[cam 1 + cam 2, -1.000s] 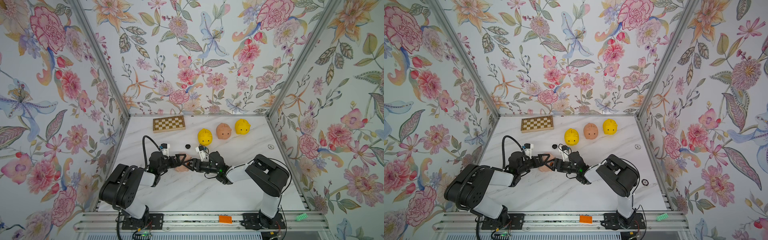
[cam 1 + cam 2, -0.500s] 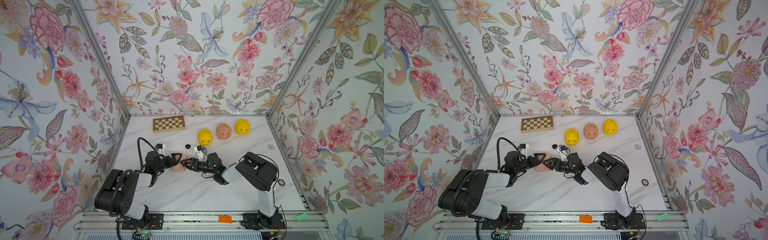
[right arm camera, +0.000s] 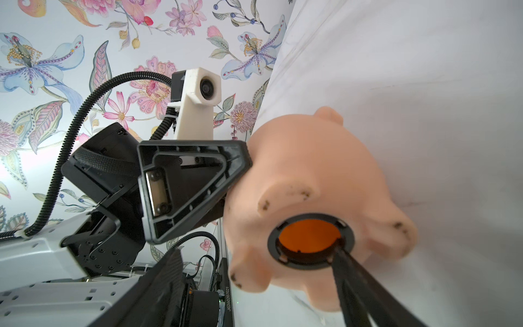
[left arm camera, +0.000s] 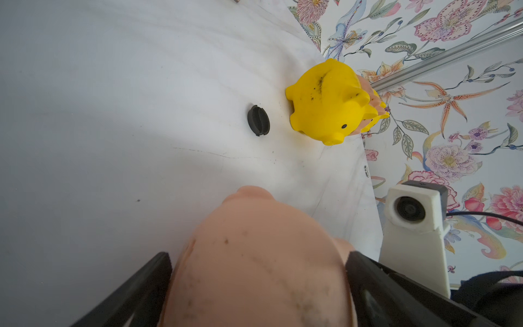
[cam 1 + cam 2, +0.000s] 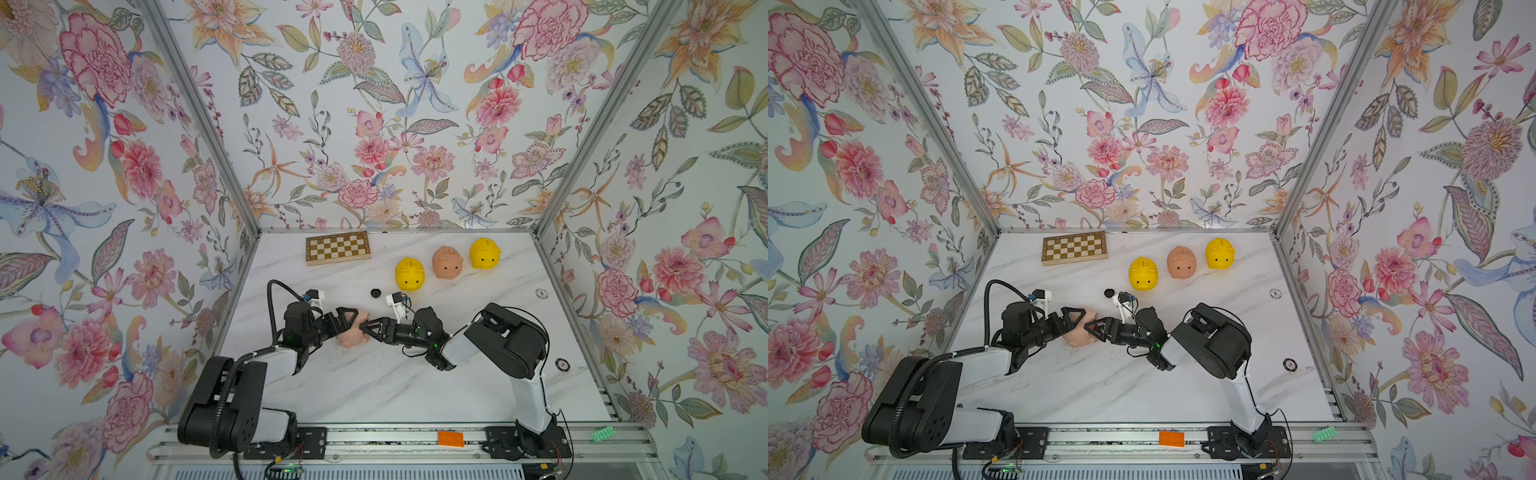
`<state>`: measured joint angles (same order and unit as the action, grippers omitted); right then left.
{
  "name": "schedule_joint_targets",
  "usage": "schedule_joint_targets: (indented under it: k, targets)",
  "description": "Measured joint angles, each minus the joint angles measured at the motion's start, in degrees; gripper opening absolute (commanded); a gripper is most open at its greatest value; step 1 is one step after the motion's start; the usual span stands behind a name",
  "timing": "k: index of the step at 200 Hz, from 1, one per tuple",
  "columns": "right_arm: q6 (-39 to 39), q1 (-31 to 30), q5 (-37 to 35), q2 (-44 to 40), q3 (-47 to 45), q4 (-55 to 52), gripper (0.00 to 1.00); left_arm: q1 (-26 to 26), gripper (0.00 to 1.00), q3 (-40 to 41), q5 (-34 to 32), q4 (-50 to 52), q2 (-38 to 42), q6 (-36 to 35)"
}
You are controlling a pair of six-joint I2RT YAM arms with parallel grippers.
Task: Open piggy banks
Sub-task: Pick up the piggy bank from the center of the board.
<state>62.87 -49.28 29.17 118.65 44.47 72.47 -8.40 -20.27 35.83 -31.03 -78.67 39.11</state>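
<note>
Flowery walls (image 5: 374, 124) stand round a white marble counter (image 5: 374, 386), where the left jaws are clamped on a peach-pink plastic pig bank (image 5: 352, 334), low in the middle of both top views. Its round belly hole (image 3: 310, 239) faces right, at the right jaws. Those stand apart, one fingertip (image 3: 349, 266) on the hole's black rim. The left arm (image 5: 274, 359) and right arm (image 5: 457, 345) lie low, pointing at each other.
</note>
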Motion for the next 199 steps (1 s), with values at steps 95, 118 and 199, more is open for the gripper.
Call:
schedule_joint_targets:
  k: [95, 118, 199]
  targets:
    - [0.02, -0.15, 2.21, 2.16, 4.57, -0.35, 0.7, 4.13, 0.99, 0.28, 3.72, 1.75, 5.44, 2.93]
    - [-0.02, -0.15, 2.51, 2.8, 6.05, -1.31, 0.71, 4.7, 0.99, 0.33, 5.66, 0.96, 5.6, 4.35]
    - [0.04, 0.39, 2.97, 5.4, 9.25, -4.07, 0.76, 4.85, 0.99, 1.29, 7.72, -1.62, 5.62, 6.45]
